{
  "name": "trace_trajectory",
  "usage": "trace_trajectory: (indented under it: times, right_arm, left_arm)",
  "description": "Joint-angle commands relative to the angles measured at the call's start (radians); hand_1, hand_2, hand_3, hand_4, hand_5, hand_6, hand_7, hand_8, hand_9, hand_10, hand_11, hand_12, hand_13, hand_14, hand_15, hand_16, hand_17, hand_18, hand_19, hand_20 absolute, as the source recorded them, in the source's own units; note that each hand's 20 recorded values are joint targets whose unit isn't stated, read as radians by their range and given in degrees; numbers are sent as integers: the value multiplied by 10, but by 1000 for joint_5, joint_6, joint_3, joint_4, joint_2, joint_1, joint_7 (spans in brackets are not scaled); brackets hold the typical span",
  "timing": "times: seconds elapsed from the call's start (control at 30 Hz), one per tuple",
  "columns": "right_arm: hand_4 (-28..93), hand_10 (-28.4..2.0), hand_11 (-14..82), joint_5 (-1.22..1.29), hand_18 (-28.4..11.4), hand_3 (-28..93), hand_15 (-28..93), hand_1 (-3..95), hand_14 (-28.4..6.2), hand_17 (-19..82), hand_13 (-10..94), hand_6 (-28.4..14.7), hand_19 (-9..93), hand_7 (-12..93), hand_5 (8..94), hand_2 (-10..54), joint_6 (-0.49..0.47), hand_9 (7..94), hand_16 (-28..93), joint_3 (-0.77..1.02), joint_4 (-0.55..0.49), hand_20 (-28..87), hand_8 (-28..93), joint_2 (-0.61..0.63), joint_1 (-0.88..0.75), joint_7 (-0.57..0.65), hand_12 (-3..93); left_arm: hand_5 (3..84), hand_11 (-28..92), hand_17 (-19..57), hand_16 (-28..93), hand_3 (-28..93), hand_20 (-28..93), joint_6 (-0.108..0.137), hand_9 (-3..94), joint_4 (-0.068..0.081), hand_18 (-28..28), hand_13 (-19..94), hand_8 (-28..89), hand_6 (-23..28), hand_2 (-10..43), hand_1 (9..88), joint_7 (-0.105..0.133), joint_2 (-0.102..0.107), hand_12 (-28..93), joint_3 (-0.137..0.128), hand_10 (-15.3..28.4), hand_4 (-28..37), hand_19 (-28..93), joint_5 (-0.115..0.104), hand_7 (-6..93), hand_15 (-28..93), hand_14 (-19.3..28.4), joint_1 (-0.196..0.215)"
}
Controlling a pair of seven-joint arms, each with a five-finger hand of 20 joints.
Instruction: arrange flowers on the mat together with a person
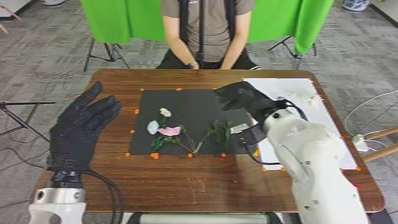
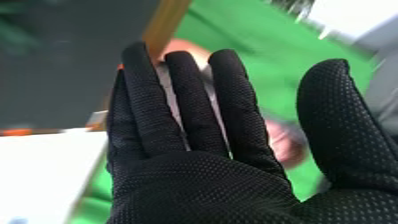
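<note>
The right hand (image 1: 245,97) is above the far right part of the black rectangular mat (image 1: 182,100); in the right wrist view its fingers are straight and the thumb stands well out from them, so it is wide and holds nothing. The left hand (image 1: 75,131) is at the left side of the brown wooden table (image 1: 204,187), its fingers straight and slightly spread, with nothing in them.

Between the two hands, flowers lie on the mat. The elongated pink flower (image 1: 169,131) with green leaves is nearer the robot than the right hand and to its left. Just beside it, toward the left hand, is a white flower (image 1: 153,127), and a smaller cream flower (image 1: 165,112) lies farther off than both. A bunch of slim green stems (image 1: 219,131) lies on the robot's side of the right hand's fingers. To the right of that hand, a white sheet (image 1: 274,84) bears small pale pieces (image 1: 307,98), too indistinct to name. Small orange patches (image 1: 155,156) mark the mat's edges.
</note>
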Motion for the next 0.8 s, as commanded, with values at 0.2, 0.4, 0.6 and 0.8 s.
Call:
trace_trajectory:
  times: [0.2,0.4,0.6,0.8]
  right_arm:
    - [-283,-177,65,863,-137,819,125,164,-173,86,333,-32,379,98,428,110,108,415,141,280,-63,72,-123,32,-331,-196,91]
    - [-283,-170,62,827,-141,823,107,139,-168,83,329,-33,356,86,394,133,116,403,152,283,-68,76,-118,46,-361,-272,90]
    - [-283,-152,58,727,-147,823,100,126,-163,79,335,-16,337,90,336,142,183,389,161,206,-61,82,-116,88,-406,-440,86]
    - [-283,-151,52,730,-159,824,101,122,-171,74,344,-7,338,99,316,146,204,384,172,196,-70,99,-122,72,-416,-456,88]
  left_arm:
    - [379,207,1,-84,794,-79,3,371,27,194,270,-104,88,69,232,-30,-39,77,6,204,-267,603,-1,110,308,219,21]
    - [375,193,-6,-79,795,-88,8,352,32,192,256,-104,85,69,232,-34,-38,74,11,194,-267,589,-1,107,287,210,24]
    - [346,158,-8,-74,798,-91,24,294,40,192,257,-106,68,68,233,-31,-46,63,33,158,-270,585,-7,109,287,209,23]
    - [329,156,-35,-68,799,-85,-7,295,40,199,261,-113,58,69,232,-51,-66,69,19,159,-273,566,8,122,296,216,30]
